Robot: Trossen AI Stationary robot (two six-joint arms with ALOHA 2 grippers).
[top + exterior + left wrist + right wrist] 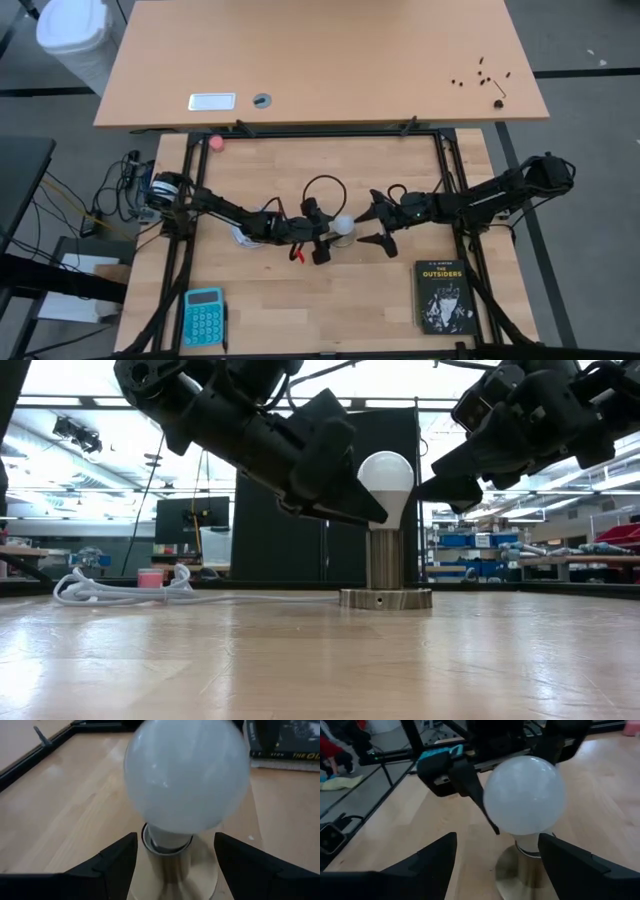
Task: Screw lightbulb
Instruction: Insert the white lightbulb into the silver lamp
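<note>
On the table (300, 300), the bulb (386, 475) stands upright in its socket (385, 596); left gripper (318, 243) and right gripper (376, 226) flank it, both released.

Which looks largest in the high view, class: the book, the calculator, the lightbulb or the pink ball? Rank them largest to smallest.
1. The book, clearly largest.
2. The calculator, somewhat smaller.
3. The lightbulb, far smaller.
4. The pink ball, slightly smaller than the bulb; the bulb stands nearer the camera, so that last order is unsure.
</note>
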